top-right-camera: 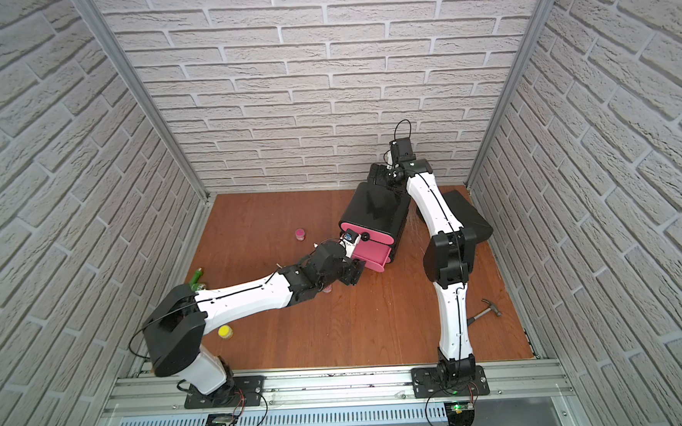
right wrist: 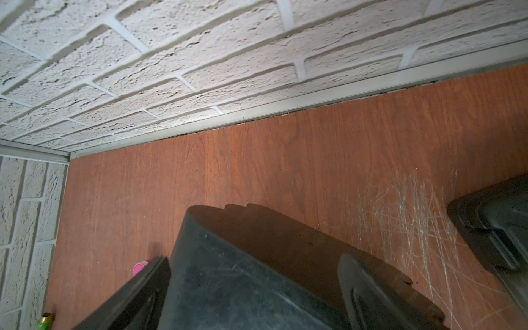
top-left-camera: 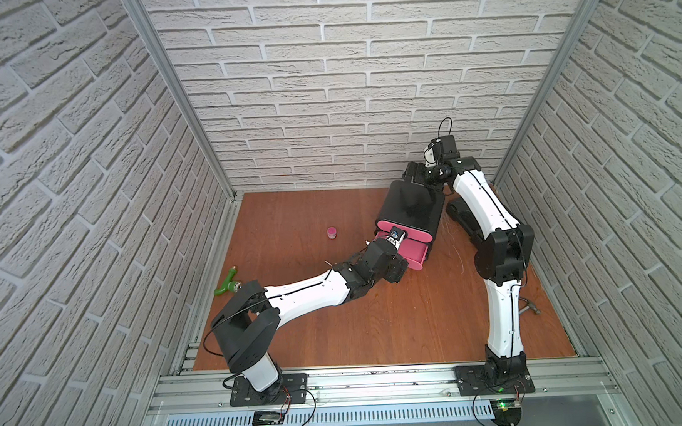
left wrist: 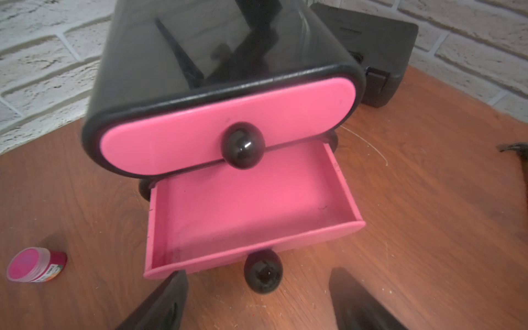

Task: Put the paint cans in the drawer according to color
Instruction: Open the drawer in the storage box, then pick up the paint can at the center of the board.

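Observation:
The drawer cabinet point(top-left-camera: 411, 206) point(top-right-camera: 375, 208) is black with pink fronts and stands at the back right. Its lower drawer point(left wrist: 257, 243) is pulled out and holds nothing. My left gripper point(left wrist: 258, 275) point(top-left-camera: 399, 269) is open, its tips either side of that drawer's black knob point(left wrist: 263, 274) without touching it. My right gripper point(right wrist: 254, 271) point(top-left-camera: 417, 174) is open, its jaws wide astride the cabinet's rear end. A pink paint can point(top-left-camera: 332, 232) point(top-right-camera: 300, 234) point(left wrist: 34, 264) stands left of the cabinet. A yellow paint can point(top-right-camera: 225, 331) sits near the left arm's base.
A green Y-shaped tool point(top-left-camera: 227, 284) point(top-right-camera: 196, 275) lies at the left edge. A hammer point(top-right-camera: 487, 313) lies at the right, behind the right arm. A flat black case point(top-right-camera: 467, 215) point(right wrist: 497, 228) sits right of the cabinet. Brick walls close in three sides.

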Robot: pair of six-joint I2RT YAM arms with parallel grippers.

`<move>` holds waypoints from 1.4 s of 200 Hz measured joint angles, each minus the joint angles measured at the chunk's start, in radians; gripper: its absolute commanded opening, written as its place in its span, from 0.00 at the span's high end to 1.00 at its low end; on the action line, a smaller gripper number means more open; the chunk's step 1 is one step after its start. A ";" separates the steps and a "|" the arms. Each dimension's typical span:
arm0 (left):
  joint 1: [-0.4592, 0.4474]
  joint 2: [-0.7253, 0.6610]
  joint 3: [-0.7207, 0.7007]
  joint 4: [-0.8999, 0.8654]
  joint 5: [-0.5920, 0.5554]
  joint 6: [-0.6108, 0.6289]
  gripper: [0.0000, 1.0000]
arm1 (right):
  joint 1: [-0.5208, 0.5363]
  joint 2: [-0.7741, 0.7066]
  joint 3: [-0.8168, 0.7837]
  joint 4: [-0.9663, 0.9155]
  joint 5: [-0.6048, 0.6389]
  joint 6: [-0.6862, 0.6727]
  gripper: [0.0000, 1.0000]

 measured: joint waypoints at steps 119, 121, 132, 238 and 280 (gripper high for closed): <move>0.321 -0.306 0.243 -0.812 -0.147 -0.412 0.01 | 0.050 -0.687 -0.484 -0.282 0.044 0.001 0.00; 0.331 -0.308 0.243 -0.826 -0.145 -0.424 0.01 | 0.054 -0.700 -0.497 -0.286 0.045 0.002 0.00; 0.409 -0.317 0.245 -0.919 -0.120 -0.510 0.02 | 0.079 -0.759 -0.572 -0.300 0.044 0.005 0.00; 0.668 -0.269 0.048 -1.208 0.084 -0.666 0.45 | 0.334 -1.015 -0.977 -0.312 0.064 0.091 0.03; 0.683 -0.131 0.020 -1.108 0.176 -0.621 0.48 | 0.366 -1.016 -0.979 -0.308 0.093 0.091 0.03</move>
